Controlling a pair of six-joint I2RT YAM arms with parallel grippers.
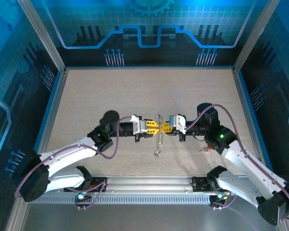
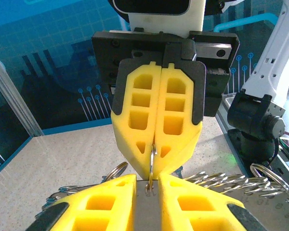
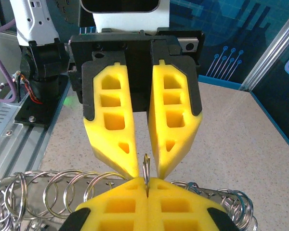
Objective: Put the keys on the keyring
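From above, the left claw (image 1: 155,127) and right claw (image 1: 164,128) pointed tip to tip at mid-counter (image 1: 111,91). A row of rings (image 1: 157,144) ran from 12 to 6 o'clock between and below them. A key (image 1: 202,150) lay at 4 o'clock of the claws, just beside the right arm (image 1: 241,159).

In the left wrist view, the right claw was clamped shut on the keyring (image 2: 153,153), which showed edge-on at its tips. The rings spread toward 3 and 9 o'clock behind it.

In the right wrist view, the left claw's fingers (image 3: 113,144) stood narrowly parted. The keyring sat between their tips with no clear contact. The rings crowded in at 4 and 8 o'clock.
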